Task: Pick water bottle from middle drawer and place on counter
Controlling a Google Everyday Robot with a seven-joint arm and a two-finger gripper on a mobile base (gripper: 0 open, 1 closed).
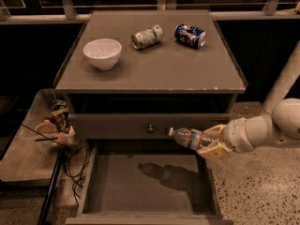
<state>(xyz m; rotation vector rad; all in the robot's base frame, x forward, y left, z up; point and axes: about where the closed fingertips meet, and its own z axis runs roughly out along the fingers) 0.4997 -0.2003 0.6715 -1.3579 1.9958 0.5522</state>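
My gripper [211, 142] is shut on the water bottle [188, 137], a small clear ribbed bottle with a white cap pointing left. It holds the bottle on its side in the air above the right part of the open middle drawer [145, 184], in front of the drawer front with the knob [150, 128]. The bottle's shadow lies on the drawer floor. The counter [154, 64] is above and behind the gripper. My white arm reaches in from the right.
On the counter stand a white bowl [102, 53], a green-white can [146, 36] on its side and a blue can [190, 35] on its side. A low side tray [28, 149] with clutter and cables sits at the left. A pale post [283, 78] stands at the right.
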